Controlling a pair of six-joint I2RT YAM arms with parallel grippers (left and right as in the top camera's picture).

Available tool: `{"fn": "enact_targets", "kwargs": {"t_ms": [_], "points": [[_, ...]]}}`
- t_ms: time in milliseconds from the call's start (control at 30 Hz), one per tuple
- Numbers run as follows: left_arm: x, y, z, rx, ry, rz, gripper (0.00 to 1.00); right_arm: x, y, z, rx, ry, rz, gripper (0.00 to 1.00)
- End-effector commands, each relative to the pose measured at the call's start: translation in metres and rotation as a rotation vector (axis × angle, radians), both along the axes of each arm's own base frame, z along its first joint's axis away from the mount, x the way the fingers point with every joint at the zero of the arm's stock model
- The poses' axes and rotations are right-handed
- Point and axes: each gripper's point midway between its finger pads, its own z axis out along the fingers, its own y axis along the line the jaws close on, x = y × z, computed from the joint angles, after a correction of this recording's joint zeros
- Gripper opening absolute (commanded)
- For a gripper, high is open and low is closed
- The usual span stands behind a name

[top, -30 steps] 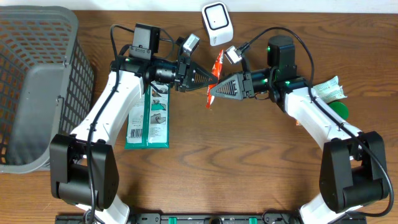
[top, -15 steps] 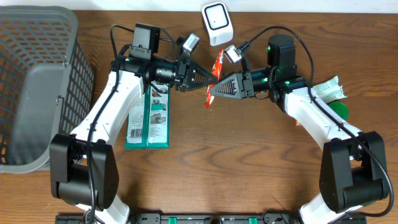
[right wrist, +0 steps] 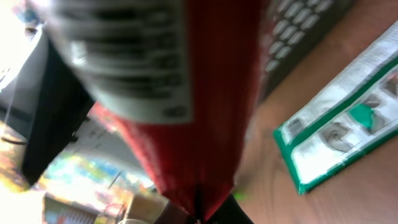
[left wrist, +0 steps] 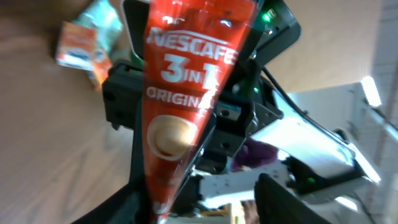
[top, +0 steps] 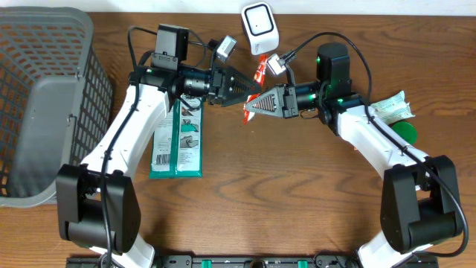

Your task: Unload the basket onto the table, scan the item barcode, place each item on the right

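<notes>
Gripping the red sachet (top: 259, 73) at its lower end, the right gripper (top: 250, 106) was fully closed on it. In the right wrist view the sachet rose straight up from the pinched fingertips. A white printed panel showed near its top, too blurred to read.

The left gripper (top: 251, 86) pointed at the right one, tip close to tip, just above it in the overhead view. Its jaws stood partly apart. In the left wrist view its two dark fingers (left wrist: 286, 202) sat at the bottom edge with a clear gap between them. The sachet's narrow end hung near the left-hand finger and was not pinched. "NESCAFE 3 IN 1 ORIGINAL" was readable on the face turned toward the left wrist camera.

The sachet was off the table (top: 297, 193), tilted, with its upper end reaching past both grippers toward the white scanner (top: 259, 28). The scanner stood near, just beyond the fingertips, not touching. Which face met the scanner, could not tell.

A green-and-white flat pack (top: 177, 141) lay on the table under the left arm, behind the left gripper. A grey basket (top: 89, 89) stood well apart, further out on that side. A small green-and-white packet (top: 392, 108) lay beside the right arm, well behind its gripper.
</notes>
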Motion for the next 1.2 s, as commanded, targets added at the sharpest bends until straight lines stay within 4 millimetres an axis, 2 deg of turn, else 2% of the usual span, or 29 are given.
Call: {"fn": "enact_targets", "kwargs": {"t_ms": [0,100,200,300,400,500,633,700,767,867,1067,1133,1167], "points": [[0.049,0.026,-0.052,0.275,-0.037,0.262,0.65,0.000,0.005,0.008,0.000,-0.047,-0.007,0.01],[0.061,0.043,-0.061,0.333,-0.032,0.335,0.68,0.014,0.005,-0.008,-0.071,-0.019,-0.102,0.01],[0.064,0.059,-0.069,0.370,0.007,0.376,0.69,0.032,-0.002,-0.043,-0.230,0.032,-0.253,0.01],[0.063,0.075,-0.083,0.440,0.052,0.411,0.70,0.043,-0.022,-0.085,-0.449,0.074,-0.397,0.01],[0.057,0.088,-0.100,0.540,0.070,0.427,0.70,0.045,-0.043,-0.105,-0.636,0.086,-0.459,0.01],[0.050,0.100,-0.116,0.652,0.077,0.432,0.70,0.046,-0.074,-0.108,-0.875,0.076,-0.515,0.01],[0.044,0.112,-0.131,0.759,0.094,0.445,0.70,0.035,-0.124,-0.090,-1.234,0.016,-0.549,0.01],[0.043,0.115,-0.135,0.794,0.097,0.451,0.70,0.030,-0.135,-0.085,-1.324,-0.002,-0.551,0.01],[0.041,0.114,-0.137,0.818,0.091,0.449,0.70,0.022,-0.137,-0.087,-1.383,-0.010,-0.534,0.01],[0.038,0.109,-0.140,0.841,0.076,0.433,0.70,0.007,-0.134,-0.101,-1.429,0.001,-0.480,0.01],[0.032,0.105,-0.149,0.949,0.041,0.421,0.70,-0.013,-0.114,-0.144,-1.449,-0.027,-0.413,0.01],[0.030,0.103,-0.151,0.974,0.029,0.414,0.70,-0.015,-0.110,-0.152,-1.441,-0.043,-0.409,0.04],[0.030,0.102,-0.152,0.982,0.021,0.408,0.70,-0.015,-0.109,-0.155,-1.440,-0.045,-0.409,0.10]]}}
